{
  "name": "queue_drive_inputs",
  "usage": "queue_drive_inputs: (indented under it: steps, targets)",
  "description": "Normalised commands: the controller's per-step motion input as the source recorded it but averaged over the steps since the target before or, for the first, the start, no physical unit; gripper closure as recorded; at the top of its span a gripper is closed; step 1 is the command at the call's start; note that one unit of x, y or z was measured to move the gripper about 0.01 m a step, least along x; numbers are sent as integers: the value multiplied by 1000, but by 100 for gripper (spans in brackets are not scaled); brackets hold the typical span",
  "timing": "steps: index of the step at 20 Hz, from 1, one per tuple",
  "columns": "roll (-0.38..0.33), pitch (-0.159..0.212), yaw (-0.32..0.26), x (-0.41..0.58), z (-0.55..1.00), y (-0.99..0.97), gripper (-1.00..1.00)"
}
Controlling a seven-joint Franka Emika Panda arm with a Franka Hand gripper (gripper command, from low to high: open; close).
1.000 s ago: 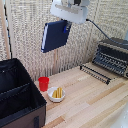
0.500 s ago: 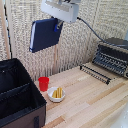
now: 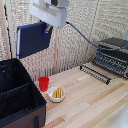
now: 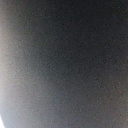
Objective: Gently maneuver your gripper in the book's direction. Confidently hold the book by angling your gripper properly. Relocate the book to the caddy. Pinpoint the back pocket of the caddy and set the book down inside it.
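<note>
The end effector (image 3: 47,29) is up high, and the book (image 3: 33,39) hangs from it, pinched at its upper corner on the exterior view's right, well above the bench (image 3: 92,100). Open air sits all around the book; below it, toward the exterior view's left, the caddy (image 3: 20,100) gapes open with 1 inner wall splitting its pockets. A red cup (image 3: 44,83) and a white bowl (image 3: 56,94) stand just beside the caddy. The toaster oven (image 3: 112,55) sits well apart at the exterior view's right. The book is dark navy, flat, tilted slightly. The wrist view shows only dark blur.
</note>
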Motion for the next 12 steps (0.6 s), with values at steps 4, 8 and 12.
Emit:
queue_drive_inputs:
  steps: [4, 8, 12]
  targets:
    - [0, 5, -70, 229, 301, 866, 100]
    - [0, 1, -71, 241, 296, 868, 100]
    - [0, 0, -77, 240, 285, 857, 100]
